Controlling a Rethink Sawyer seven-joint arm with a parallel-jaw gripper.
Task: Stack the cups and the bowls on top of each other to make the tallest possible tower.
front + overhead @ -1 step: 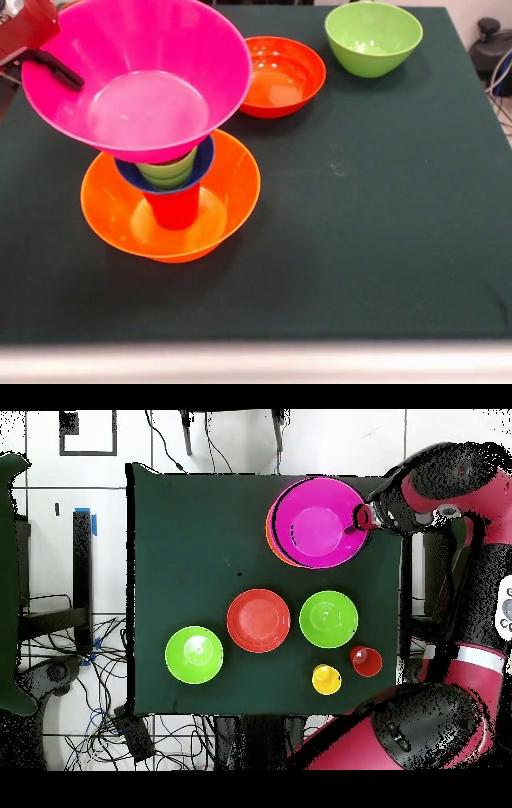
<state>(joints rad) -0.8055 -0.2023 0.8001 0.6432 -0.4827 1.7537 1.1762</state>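
My jaws pinch the pink bowl's [140,76] rim, holding it above the green cups [166,172], blue bowl [205,162] and red cup [173,208] in the orange bowl [232,204] on the bench [376,208].

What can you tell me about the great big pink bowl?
The large glossy pink plastic bowl is round, flaring wide from a small flat bottom, and empty. It hangs open side up, slightly tilted, above the light green cups, which are nested in a small blue bowl over a red cup inside the big orange bowl. The robot's gripper is at its rim.
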